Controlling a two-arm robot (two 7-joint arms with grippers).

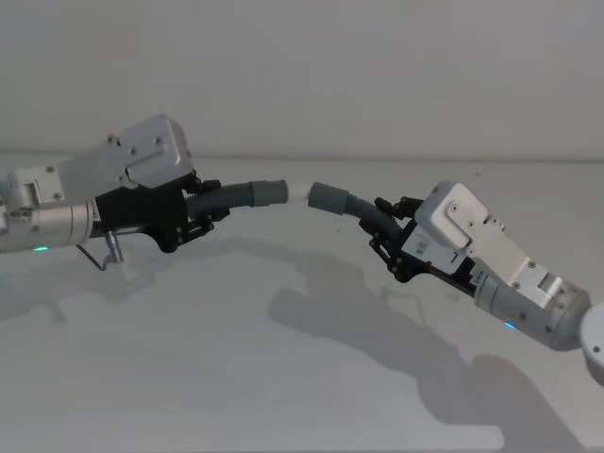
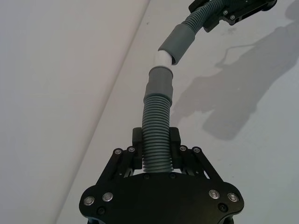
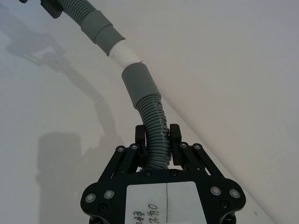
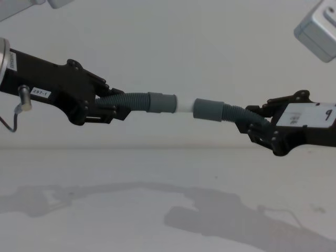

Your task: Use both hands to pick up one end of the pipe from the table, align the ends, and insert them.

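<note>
Both pipe pieces are held in the air above the white table (image 1: 283, 387). My left gripper (image 1: 195, 213) is shut on the ribbed part of the left piece (image 1: 234, 196). That piece's grey cuff (image 4: 160, 102) ends in a short white tip (image 4: 184, 106). My right gripper (image 1: 385, 232) is shut on the right piece (image 1: 362, 211). The right cuff (image 4: 209, 110) faces the white tip (image 2: 163, 58), which reaches the cuff's mouth (image 3: 136, 83). The two pieces meet at a slight angle. How deep the tip sits cannot be told.
A plain pale wall (image 1: 302, 66) rises behind the table's far edge. Shadows of both arms lie on the table (image 4: 157, 210) below the pipe. A thin bent wire (image 1: 99, 257) hangs under the left wrist.
</note>
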